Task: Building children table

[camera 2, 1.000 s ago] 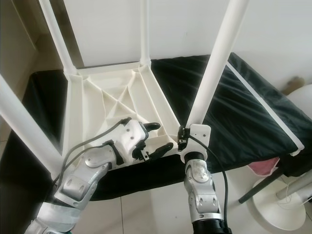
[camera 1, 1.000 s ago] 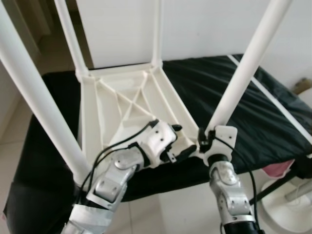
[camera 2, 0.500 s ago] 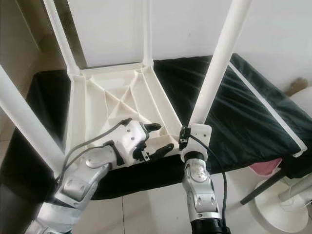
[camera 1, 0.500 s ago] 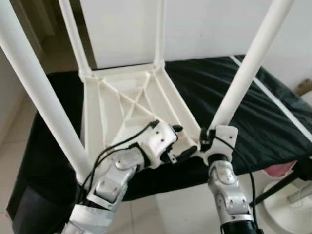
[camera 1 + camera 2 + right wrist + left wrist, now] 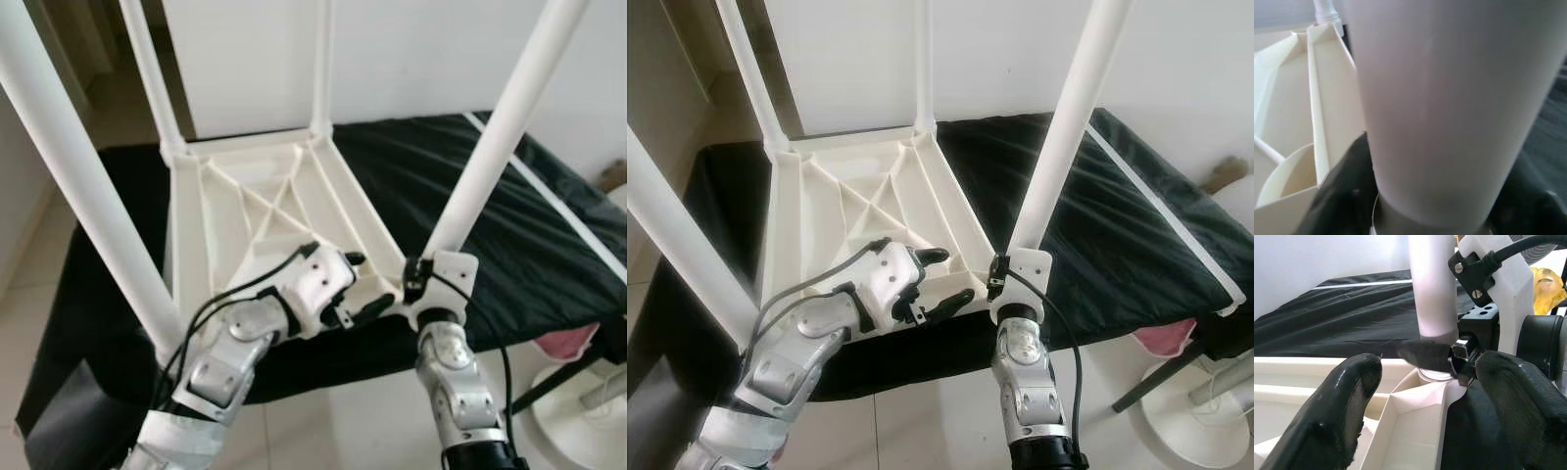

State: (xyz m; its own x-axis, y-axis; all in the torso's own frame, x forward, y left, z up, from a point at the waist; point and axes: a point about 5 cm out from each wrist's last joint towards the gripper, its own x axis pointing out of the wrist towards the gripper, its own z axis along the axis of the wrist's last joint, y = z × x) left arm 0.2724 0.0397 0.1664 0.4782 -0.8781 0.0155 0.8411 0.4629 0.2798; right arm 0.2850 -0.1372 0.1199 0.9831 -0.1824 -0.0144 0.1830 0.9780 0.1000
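I count one white children's table [image 5: 265,211], lying upside down on a black-covered bed [image 5: 509,225], with four white legs standing up from its corners: the near-right leg [image 5: 495,137], the near-left leg [image 5: 73,166], and two thinner-looking far legs [image 5: 147,73] at the back corners. All four legs are cut off by the top of the head views, so I cannot see their ends. The ribbed underside faces up, with diagonal braces crossing in its middle. I have two grippers at work, both at the table's near-right corner. The right gripper [image 5: 1011,257] sits at the base of the near-right leg, its white mount just below the socket; in the right wrist view the leg is a blurred white mass close to the lens with one dark finger [image 5: 1349,186] beside it and another dark shape on the far side, so the fingers look closed around the leg. The left gripper [image 5: 361,286] reaches in from the left over the near rim, its two fingers [image 5: 1347,401] spread wide and gripping nothing, one over the rib compartments, the other over the black cover beyond the edge. The table's near edge lies close to the bed's near edge; more black cover lies open to the right. On the floor to the right I can make out a white round base [image 5: 1200,411] and something pink [image 5: 1161,345], both partly cut off.
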